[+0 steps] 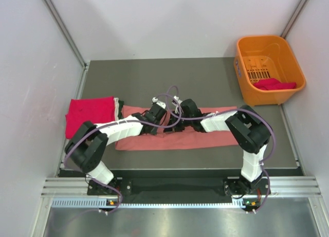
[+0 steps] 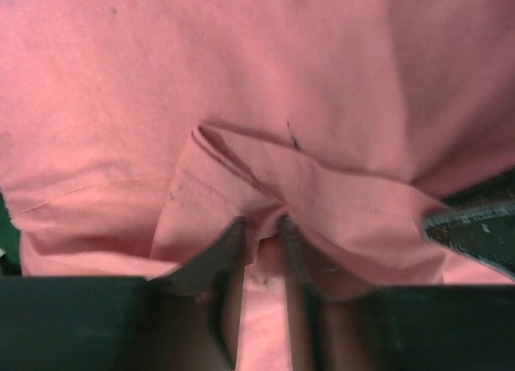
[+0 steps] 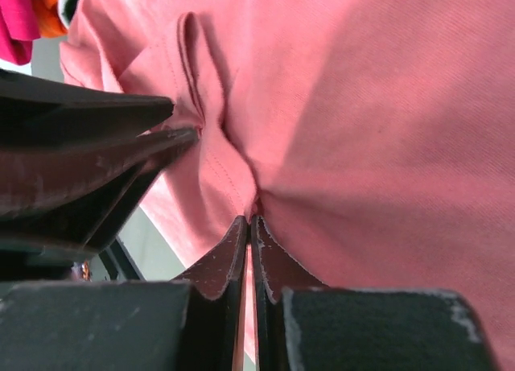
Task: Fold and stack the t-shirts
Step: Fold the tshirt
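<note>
Count on the bench (image 1: 205,77): cloth items are numbering at least four in plain sight. One salmon-pink t-shirt (image 1: 190,139) is lying along the near edge. One magenta-red t-shirt (image 1: 90,113) is sitting at the left edge, stacked with white and dark green cloth. One red cloth piece (image 1: 275,84) is lying inside the single orange basket (image 1: 242,67) at the far right corner. Two claws are showing: left claw (image 2: 261,224) and right claw (image 3: 249,220).

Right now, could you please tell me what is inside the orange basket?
A red shirt lies bunched at the near right of the basket; the rest shows bare slotted floor. Anything beneath the shirt is covered.
</note>
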`<state>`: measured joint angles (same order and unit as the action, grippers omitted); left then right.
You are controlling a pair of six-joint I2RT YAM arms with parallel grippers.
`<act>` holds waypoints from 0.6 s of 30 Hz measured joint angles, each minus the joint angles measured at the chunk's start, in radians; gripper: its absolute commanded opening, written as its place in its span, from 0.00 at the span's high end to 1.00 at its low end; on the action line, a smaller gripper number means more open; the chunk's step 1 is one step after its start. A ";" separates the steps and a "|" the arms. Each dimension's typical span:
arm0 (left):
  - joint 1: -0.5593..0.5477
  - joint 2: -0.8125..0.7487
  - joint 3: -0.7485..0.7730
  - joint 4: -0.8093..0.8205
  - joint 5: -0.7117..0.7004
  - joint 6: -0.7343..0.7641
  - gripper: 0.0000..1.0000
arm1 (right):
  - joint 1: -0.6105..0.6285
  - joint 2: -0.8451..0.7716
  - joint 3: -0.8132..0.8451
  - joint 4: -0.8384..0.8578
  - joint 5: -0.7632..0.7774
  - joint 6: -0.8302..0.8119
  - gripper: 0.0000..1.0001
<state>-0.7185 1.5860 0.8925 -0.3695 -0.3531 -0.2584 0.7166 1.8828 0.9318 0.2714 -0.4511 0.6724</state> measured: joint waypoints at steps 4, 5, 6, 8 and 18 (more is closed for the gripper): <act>-0.003 0.056 0.031 -0.013 -0.032 -0.014 1.00 | -0.006 0.010 0.000 -0.007 0.000 0.012 1.00; -0.003 0.057 0.034 -0.016 -0.037 -0.019 1.00 | -0.006 0.010 0.000 -0.008 0.000 0.013 1.00; -0.003 0.054 0.035 -0.018 -0.042 -0.022 1.00 | -0.006 0.010 0.000 -0.008 0.000 0.013 1.00; -0.003 0.037 0.033 -0.024 -0.050 -0.030 1.00 | -0.006 0.010 0.000 -0.008 -0.001 0.012 1.00; 0.104 -0.301 -0.038 -0.082 -0.128 -0.200 1.00 | 0.006 0.009 0.013 -0.007 -0.007 0.001 1.00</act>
<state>-0.6144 1.2854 0.8547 -0.4511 -0.4808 -0.4587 0.7231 1.8915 0.9447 0.2646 -0.4583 0.6731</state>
